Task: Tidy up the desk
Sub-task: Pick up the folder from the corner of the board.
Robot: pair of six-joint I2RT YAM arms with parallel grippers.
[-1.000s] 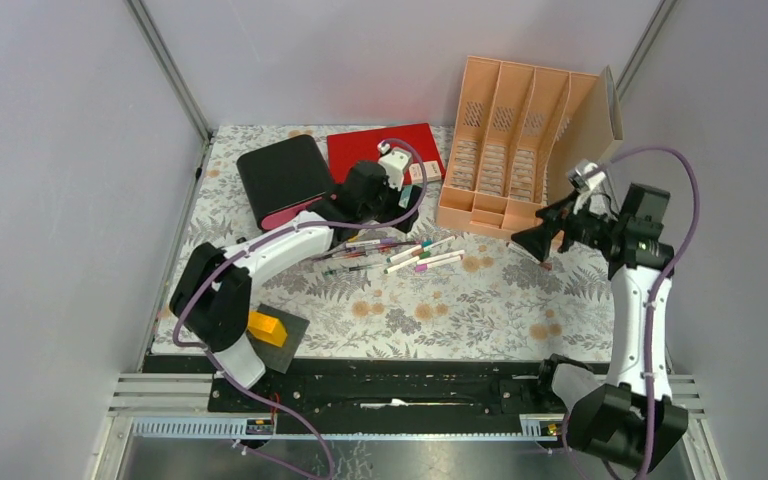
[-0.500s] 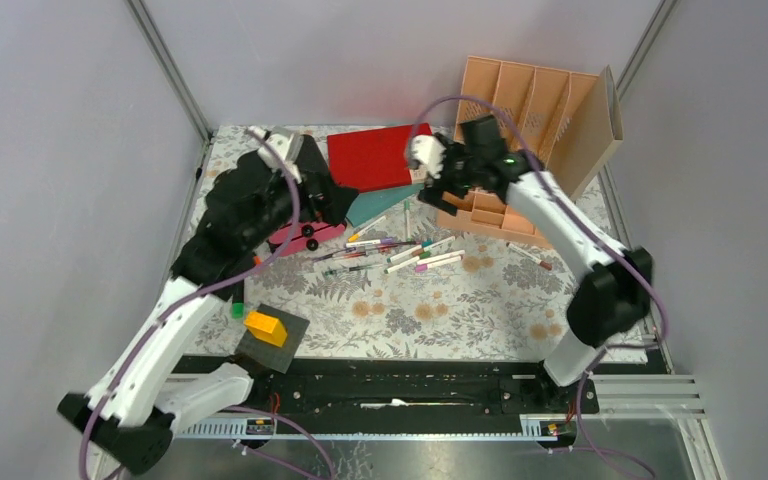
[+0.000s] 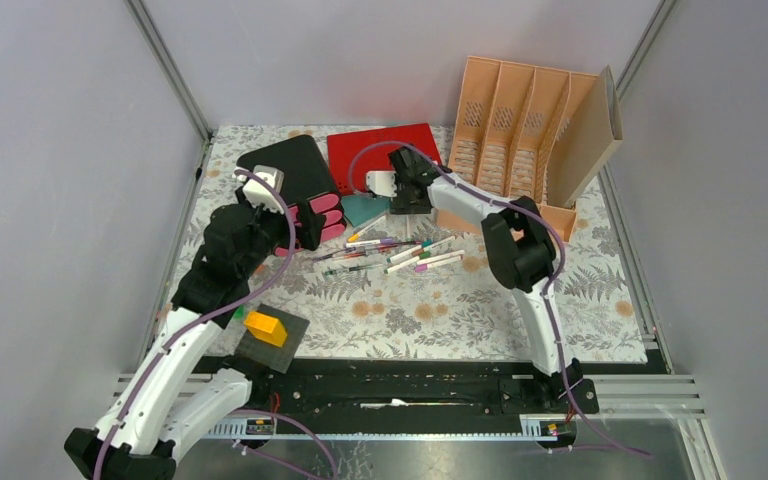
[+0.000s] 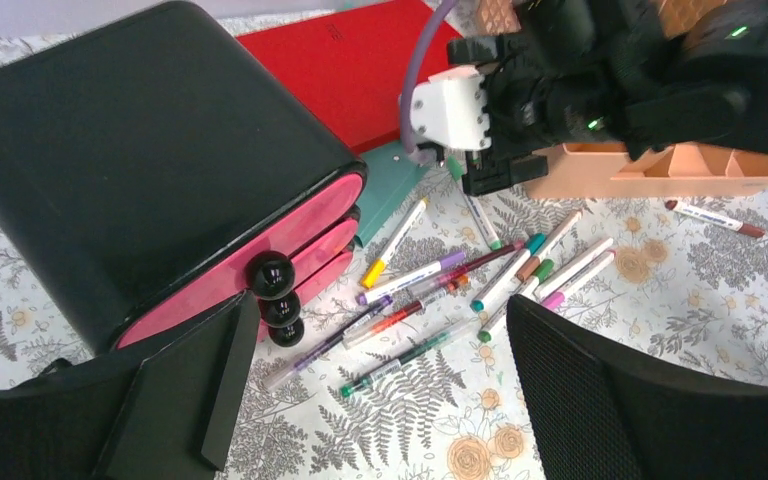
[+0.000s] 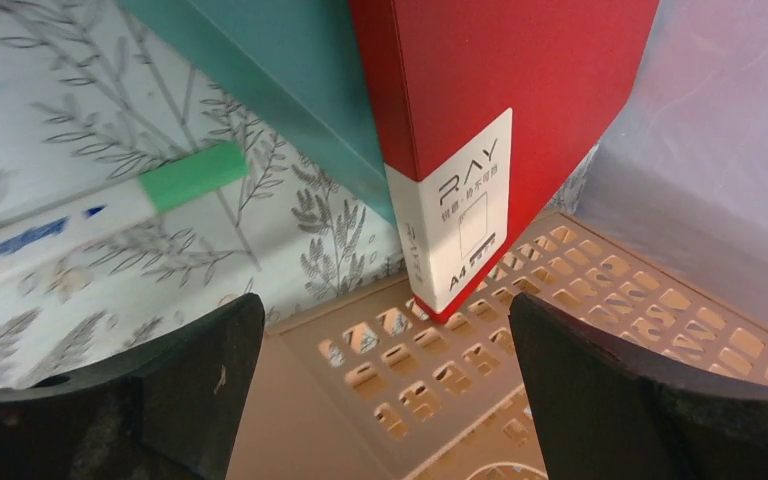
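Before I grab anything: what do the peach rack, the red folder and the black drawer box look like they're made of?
The rack: moulded plastic by the look, matt, with perforated walls. The red folder: probably plastic-coated card, smooth, with a white label on its spine. The drawer box: likely hard plastic, satin black shell, glossy pink fronts with shiny black knobs.

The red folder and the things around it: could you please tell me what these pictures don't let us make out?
Teal folder: only a corner shows, left wrist view; the rest lies under the red folder.
Red folder's label: small print below RAY too small, right wrist view.
Black drawer box: contents hidden behind shut pink fronts, left wrist view.
Green-capped pen: barrel blurred and cut by the left edge, right wrist view.
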